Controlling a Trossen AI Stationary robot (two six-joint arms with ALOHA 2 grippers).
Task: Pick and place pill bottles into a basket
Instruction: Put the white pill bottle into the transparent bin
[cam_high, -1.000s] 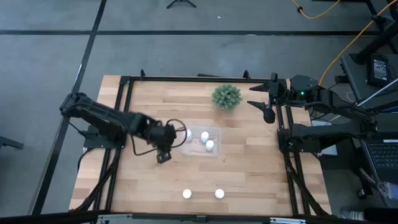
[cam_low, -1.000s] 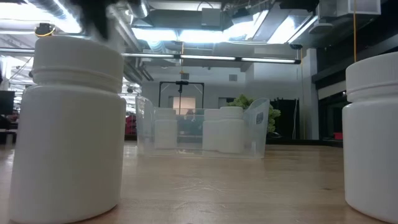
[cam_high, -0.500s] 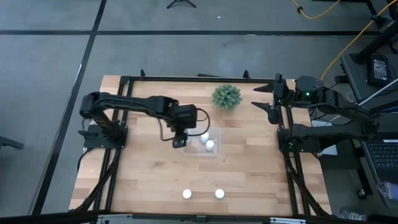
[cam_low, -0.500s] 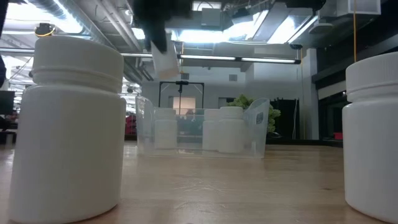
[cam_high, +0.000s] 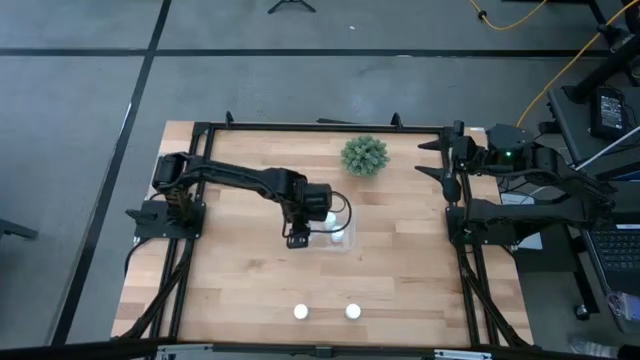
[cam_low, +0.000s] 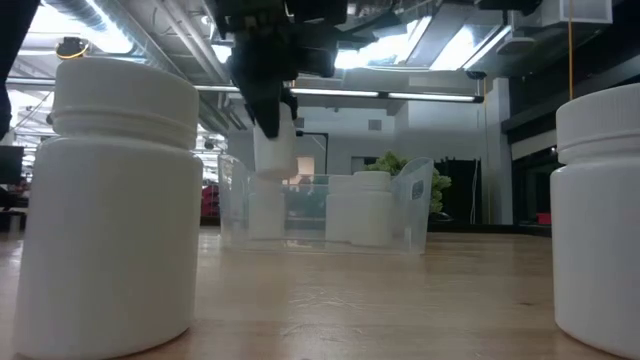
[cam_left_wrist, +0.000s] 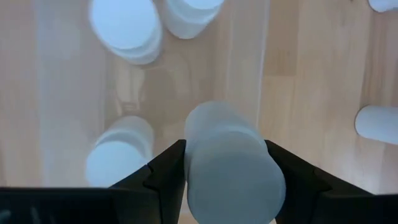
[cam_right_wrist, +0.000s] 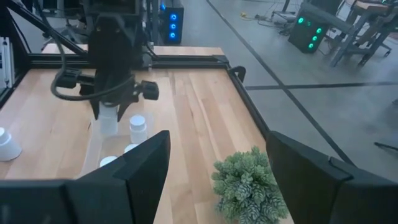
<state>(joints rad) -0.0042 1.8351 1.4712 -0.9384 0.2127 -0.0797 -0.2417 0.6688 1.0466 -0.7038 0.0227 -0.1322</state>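
- Holding a pill bottle (cam_left_wrist: 231, 167) by its sides, the left gripper (cam_high: 300, 213) hangs over the near-left end of the basket (cam_high: 346, 240); its fingers are clamped on the white body, cap pointing up, base toward the tray.
- The bottle looks light, stiff and smooth, so I'd judge a mid-body squeeze safest; too light a pinch could let it slip.
- Three bottles (cam_left_wrist: 127, 28) already stand inside the clear tray, leaving free floor right under the held one.
- The tray walls are thin and low; a bump might shove the whole basket.
- Two bottles (cam_high: 301, 312) wait near the front edge, well apart from it.
- The right gripper (cam_right_wrist: 214, 180) rests by the plant (cam_high: 364, 155), fingers apart, holding nothing.
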